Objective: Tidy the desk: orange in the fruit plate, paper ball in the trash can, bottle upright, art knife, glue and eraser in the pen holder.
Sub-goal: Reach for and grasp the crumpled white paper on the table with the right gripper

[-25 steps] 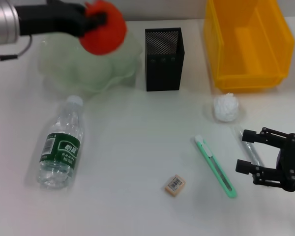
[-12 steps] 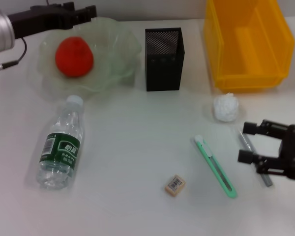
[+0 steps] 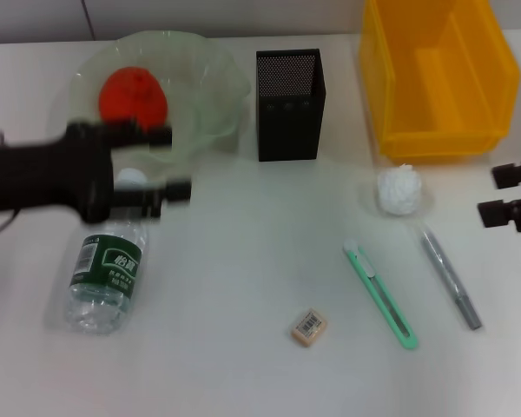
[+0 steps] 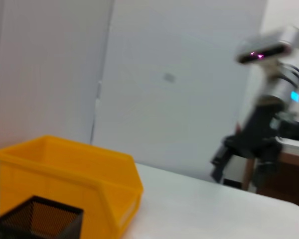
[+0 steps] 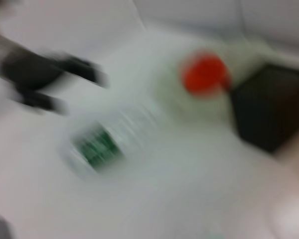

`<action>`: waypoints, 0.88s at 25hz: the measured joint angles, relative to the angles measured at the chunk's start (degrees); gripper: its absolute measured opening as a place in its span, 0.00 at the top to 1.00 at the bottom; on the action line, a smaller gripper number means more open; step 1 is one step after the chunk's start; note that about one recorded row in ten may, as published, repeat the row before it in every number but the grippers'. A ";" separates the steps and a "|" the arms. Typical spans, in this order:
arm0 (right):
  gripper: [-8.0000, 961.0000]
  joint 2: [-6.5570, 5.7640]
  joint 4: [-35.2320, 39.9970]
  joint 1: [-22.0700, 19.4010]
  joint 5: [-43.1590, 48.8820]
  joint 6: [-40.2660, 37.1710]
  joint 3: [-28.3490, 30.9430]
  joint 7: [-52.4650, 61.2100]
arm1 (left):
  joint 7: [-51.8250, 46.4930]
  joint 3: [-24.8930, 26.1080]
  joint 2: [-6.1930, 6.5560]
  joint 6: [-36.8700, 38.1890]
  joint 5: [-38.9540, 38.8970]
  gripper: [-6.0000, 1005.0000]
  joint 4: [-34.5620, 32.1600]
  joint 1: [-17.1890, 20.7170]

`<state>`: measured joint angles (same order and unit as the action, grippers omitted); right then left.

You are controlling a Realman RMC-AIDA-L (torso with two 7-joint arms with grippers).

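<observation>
The orange (image 3: 133, 94) lies in the pale green fruit plate (image 3: 210, 80). My left gripper (image 3: 168, 163) is open and well above the cap end of the lying water bottle (image 3: 107, 268). My right gripper (image 3: 506, 193) is open and empty at the right edge, right of the white paper ball (image 3: 399, 191). The green art knife (image 3: 379, 294), a grey glue pen (image 3: 450, 276) and the eraser (image 3: 309, 326) lie on the table. The black mesh pen holder (image 3: 289, 104) stands at the back middle. The right wrist view shows the orange (image 5: 204, 74) and bottle (image 5: 102, 144) blurred.
A yellow bin (image 3: 434, 74) stands at the back right; it also shows in the left wrist view (image 4: 74, 177) beside the pen holder (image 4: 37, 219). The white table (image 3: 243, 226) lies bare but for the eraser between the bottle and the knife.
My left gripper has left the plate, with the orange now lying in it, and moved across above the bottle's cap. My right gripper has pulled back to the right edge, uncovering the grey glue pen.
</observation>
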<state>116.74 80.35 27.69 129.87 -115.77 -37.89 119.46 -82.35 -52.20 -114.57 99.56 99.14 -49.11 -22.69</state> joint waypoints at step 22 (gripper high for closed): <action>0.24 2.55 -16.17 11.73 24.07 35.90 -37.02 27.25 | 5.92 0.09 0.08 -0.73 2.01 0.21 6.57 1.77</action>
<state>119.30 64.19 39.41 153.94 -79.87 -74.91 146.71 -76.43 -52.12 -114.48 98.84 101.15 -42.54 -20.92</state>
